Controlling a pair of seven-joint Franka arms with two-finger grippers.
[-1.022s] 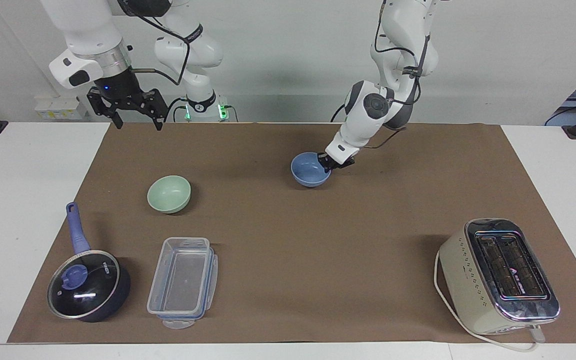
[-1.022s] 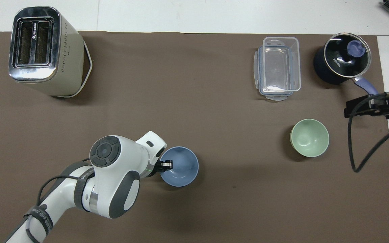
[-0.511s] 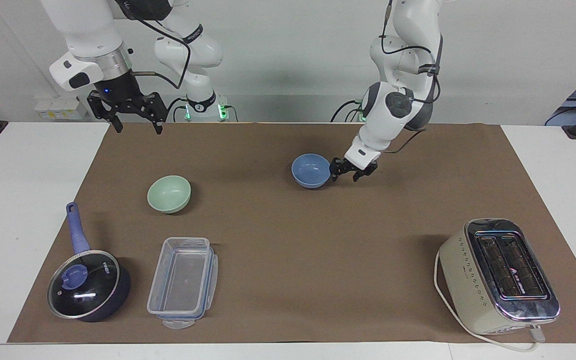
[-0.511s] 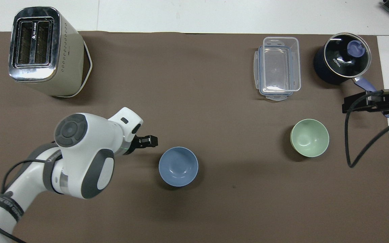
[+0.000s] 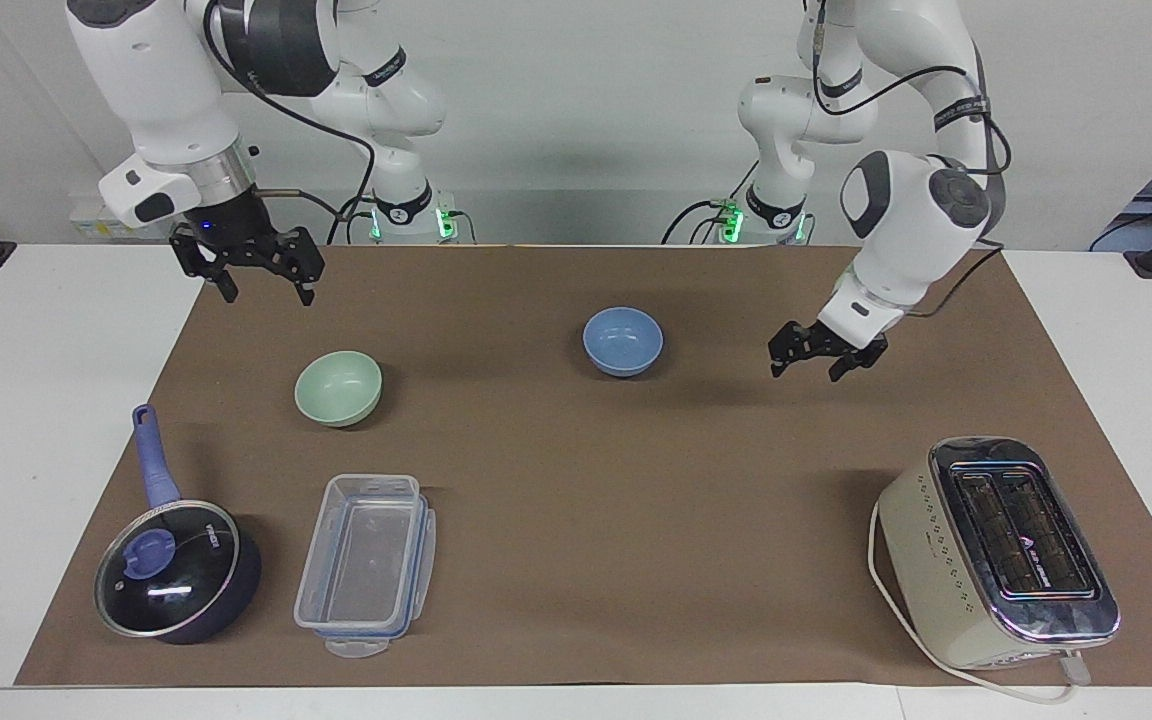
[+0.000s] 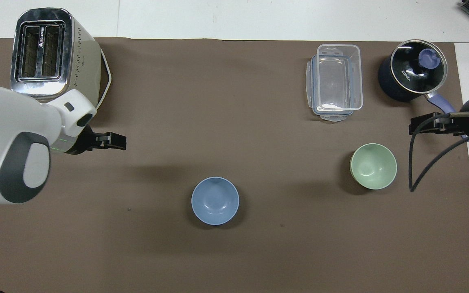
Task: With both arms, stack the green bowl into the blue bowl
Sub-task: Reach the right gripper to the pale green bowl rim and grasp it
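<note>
Hovering over brown mat (image 5: 576, 480) in facing view: left end effector (image 5: 816, 365), fingers spread, empty, apart from blue bowl (image 5: 622, 340). Right end effector (image 5: 254, 277) spread, empty, above mat edge. Overhead view: green bowl (image 6: 373, 165) toward right arm's end, well apart from blue bowl, both on worktop.

Your facing camera sits high at the counter's (image 5: 56, 420) end farthest from the robots and looks back at them, taking in both arm bases, the wall and the whole brown paper mat (image 5: 576, 500). Your overhead camera hangs above the robots' end and looks steeply down and forward, closer in, cropping the mat's edges. Both share the mat, half a turn apart: the cream two-slot toaster (image 5: 998, 552) and the dark blue glass-lidded saucepan (image 5: 176, 570) swap ends.
</note>
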